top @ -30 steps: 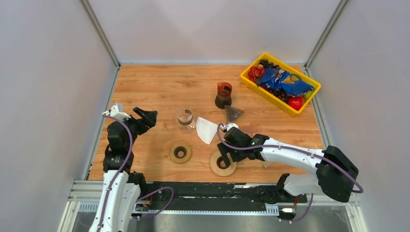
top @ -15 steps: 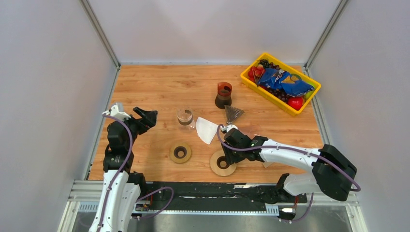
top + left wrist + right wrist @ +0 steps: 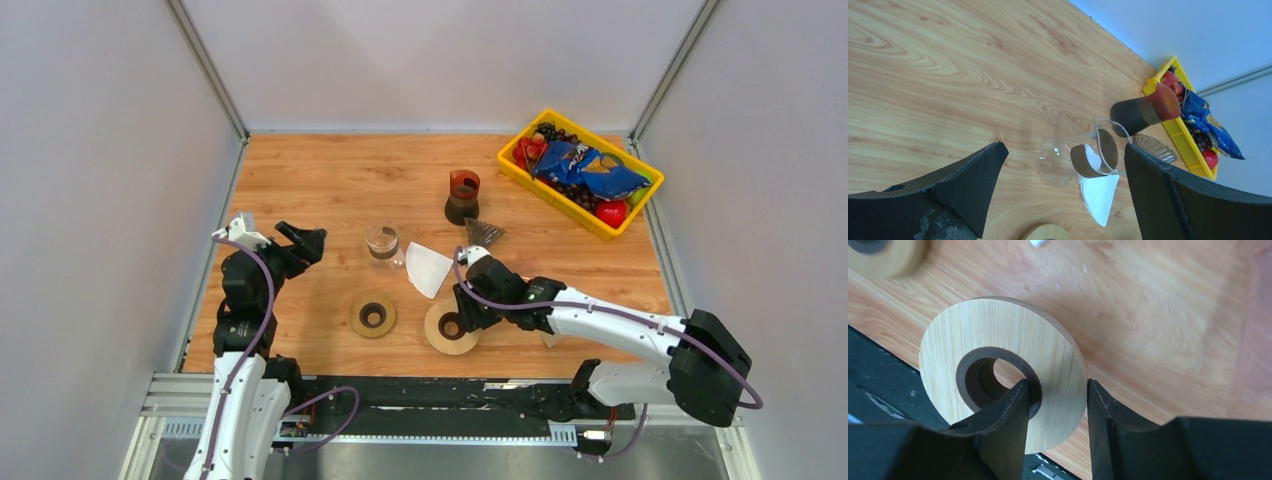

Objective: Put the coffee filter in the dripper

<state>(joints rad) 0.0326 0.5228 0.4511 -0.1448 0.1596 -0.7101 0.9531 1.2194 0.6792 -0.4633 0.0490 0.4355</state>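
The right gripper (image 3: 1055, 390) pinches a flat wooden ring (image 3: 998, 325), one finger through its dark hole. The folded white paper filter (image 3: 428, 268) lies on the grainy table (image 3: 330, 170) just beside a glass cup (image 3: 382, 241). The left gripper (image 3: 308, 243) is spread wide.

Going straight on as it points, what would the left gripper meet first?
The left gripper would most likely meet the glass cup first; it sits dead ahead in the wrist view, though depth is unclear.
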